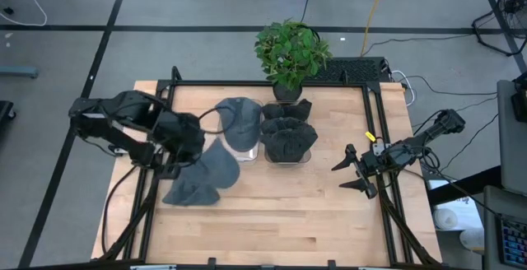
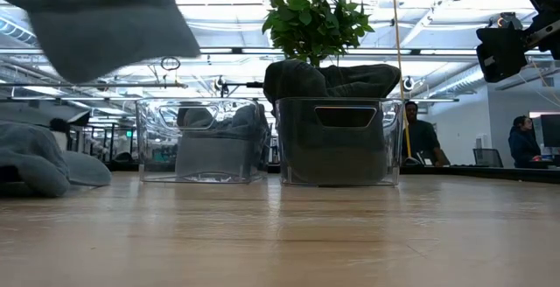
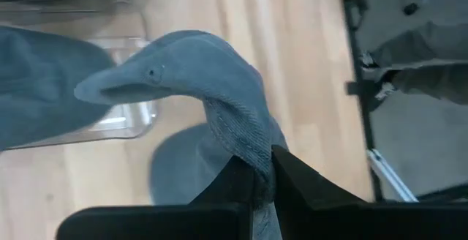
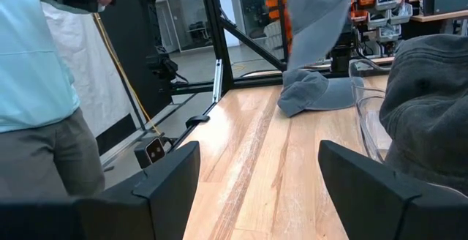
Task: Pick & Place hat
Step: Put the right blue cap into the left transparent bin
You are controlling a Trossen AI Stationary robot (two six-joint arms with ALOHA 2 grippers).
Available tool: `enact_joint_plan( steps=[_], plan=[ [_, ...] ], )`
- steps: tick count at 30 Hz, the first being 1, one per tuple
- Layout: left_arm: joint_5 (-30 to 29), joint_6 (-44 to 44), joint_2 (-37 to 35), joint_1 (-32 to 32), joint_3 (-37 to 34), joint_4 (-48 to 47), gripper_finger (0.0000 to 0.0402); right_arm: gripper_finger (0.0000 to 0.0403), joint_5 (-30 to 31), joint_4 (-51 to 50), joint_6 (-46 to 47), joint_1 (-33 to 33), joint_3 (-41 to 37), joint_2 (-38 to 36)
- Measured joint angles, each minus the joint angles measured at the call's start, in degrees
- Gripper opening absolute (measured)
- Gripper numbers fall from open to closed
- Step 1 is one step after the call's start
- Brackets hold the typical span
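My left gripper is shut on a grey-blue hat, which hangs high over the table's left part and is also seen in the right wrist view. A second grey-blue hat lies flat on the wood under and beside it. Behind them stand two clear bins: the left bin holds a grey hat, the right bin dark hats. My right gripper waits open near the table's right edge, fingers level, nothing between them. My left gripper pinches a narrow, stitched part at the hat's edge between its two fingers, the cloth bunched into a fold there. The fingers slant steeply down from above. The hat is lifted clear of the table, and its crown juts out beyond the fingertips.
A potted plant stands behind the right bin at the far edge. Black frame rails run along the table's sides. Bare wood lies in front of the bins. A person stands past the table's near side, others in the room behind.
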Motion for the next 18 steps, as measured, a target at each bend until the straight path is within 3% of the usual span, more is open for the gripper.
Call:
enact_joint_plan(
  steps=[5, 18],
  plan=[
    [-3.7, 5.0, 1.2, 5.3, 0.0, 0.1, 0.0027, 0.0267, 0.0, 0.0, 0.0, 0.0, 0.0, 0.0],
    [-21.7, 23.3, 4.0, 14.5, 0.9, 6.5, 0.0027, 0.0267, 0.0, 0.0, 0.0, 0.0, 0.0, 0.0]
  ],
)
